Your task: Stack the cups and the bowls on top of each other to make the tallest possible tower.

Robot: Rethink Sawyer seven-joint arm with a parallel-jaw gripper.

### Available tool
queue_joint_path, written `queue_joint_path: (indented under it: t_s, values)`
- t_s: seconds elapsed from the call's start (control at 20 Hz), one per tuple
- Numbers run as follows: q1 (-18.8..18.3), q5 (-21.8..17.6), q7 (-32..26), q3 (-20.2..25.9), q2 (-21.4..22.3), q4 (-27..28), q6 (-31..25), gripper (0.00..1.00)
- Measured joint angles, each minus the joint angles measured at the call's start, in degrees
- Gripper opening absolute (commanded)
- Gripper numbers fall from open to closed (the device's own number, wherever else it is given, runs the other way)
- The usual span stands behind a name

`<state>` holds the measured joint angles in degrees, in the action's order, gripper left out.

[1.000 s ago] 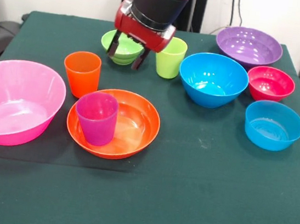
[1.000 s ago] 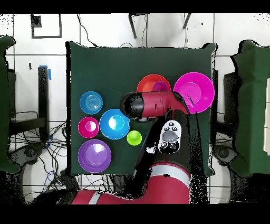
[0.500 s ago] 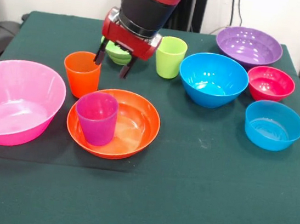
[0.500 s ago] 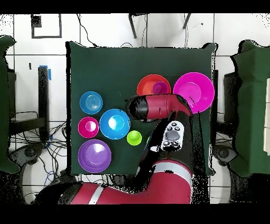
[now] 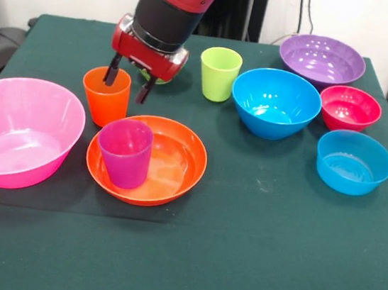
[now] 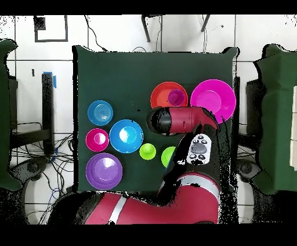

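My gripper (image 5: 127,85) is open and empty at the orange cup (image 5: 105,97). One finger (image 5: 110,75) is over the cup's mouth and the other is just right of the cup. The purple cup (image 5: 124,153) stands inside the big orange bowl (image 5: 177,166). The lime green cup (image 5: 219,74) stands alone at the back. The small green bowl (image 5: 157,78) is mostly hidden behind the gripper and shows in the overhead view (image 6: 168,155). No tower stands. In the overhead view my arm (image 6: 177,120) hides the orange cup.
The big pink bowl (image 5: 21,129) sits at the left edge. The blue bowl (image 5: 274,103), purple bowl (image 5: 322,59), small red bowl (image 5: 350,107) and light blue bowl (image 5: 354,162) cluster at the right. Chairs and cables surround the table.
My gripper has moved left and down in the front view, from over the small green bowl to the orange cup. It stays open. The objects have not moved.
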<state>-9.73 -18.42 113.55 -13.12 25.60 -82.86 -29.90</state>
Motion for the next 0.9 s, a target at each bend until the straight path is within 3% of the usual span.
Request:
queue_joint_path:
  t_s: [0.9]
  values:
    - [-8.62,0.01,0.00,3.62,-2.11,-0.45,0.02,1.00]
